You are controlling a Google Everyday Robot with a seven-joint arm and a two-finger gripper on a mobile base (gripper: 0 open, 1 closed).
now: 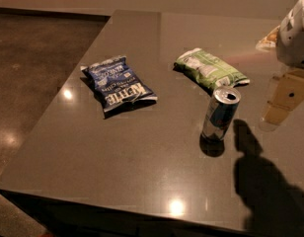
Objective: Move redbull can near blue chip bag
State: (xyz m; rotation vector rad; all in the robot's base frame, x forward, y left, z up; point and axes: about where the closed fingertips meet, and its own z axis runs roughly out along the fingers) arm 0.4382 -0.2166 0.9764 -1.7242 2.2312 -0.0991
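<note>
- A redbull can (221, 113), silver and blue with its pull-tab top facing up, stands upright on a dark, glossy table (142, 157), right of the table's middle.
- The blue chip bag (120, 85) lies flat between 9 and 10 o'clock from the can and well apart from it. Its white "KETTLE" lettering is on its near half, and its whitish edge points towards the far left.
- A green and white chip bag (210, 69) lies flat at 12 o'clock from the can. Its near end is just beside the can's top as seen from this camera, and whether the two touch cannot be told.
- The robot's gripper (286, 100) hangs at 3 o'clock from the can, near the picture's right edge and apart from the can, below a white housing. The claw is open, and it holds nothing that can be seen.
- A dark shadow (270, 191) spreads over the tabletop at 5 o'clock from the can.
- Two bright light spots glint on the surface, one at 9 o'clock from the blue bag and one near the table's front edge.
- A mottled brown floor (33, 58) fills the left side.
</note>
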